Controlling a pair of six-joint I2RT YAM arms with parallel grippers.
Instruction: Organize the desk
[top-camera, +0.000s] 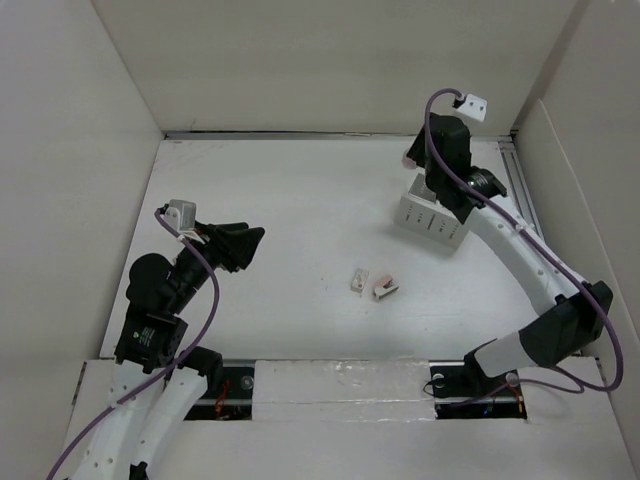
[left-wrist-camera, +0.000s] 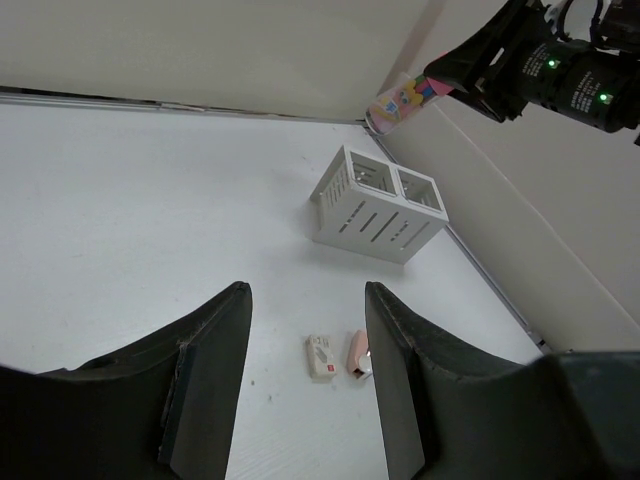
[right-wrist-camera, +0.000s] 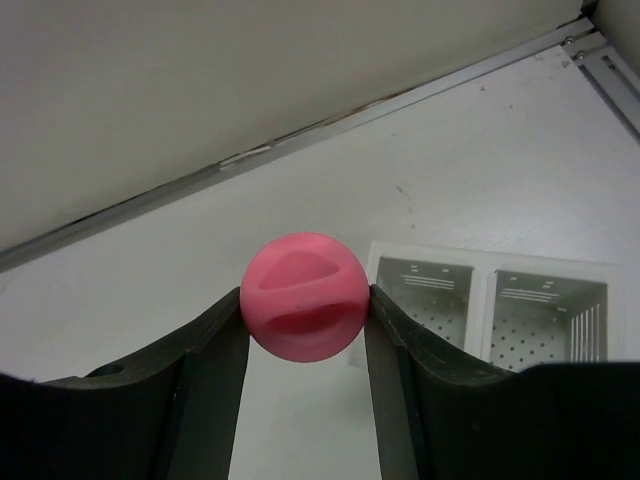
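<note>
Right wrist view, unlike the top view, shows right gripper (right-wrist-camera: 305, 298) pinching a pink round object (right-wrist-camera: 305, 318) near the white two-compartment box (right-wrist-camera: 500, 305); left gripper (left-wrist-camera: 307, 293) hangs empty, jaws spread, above the desk (top-camera: 300, 200) under both arms.

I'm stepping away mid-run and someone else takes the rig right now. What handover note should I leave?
Left gripper: open, empty, raised over the left side of the desk.
Right gripper: shut on a pink rounded object, raised near the white two-compartment box at the far right.
Box: both compartments look empty where visible.
Mid-desk: a pale small item and a pink small item, side by side, away from the box.
Done: pink object lifted.
Left: probably drop it in the box, then collect the two small items.
</note>
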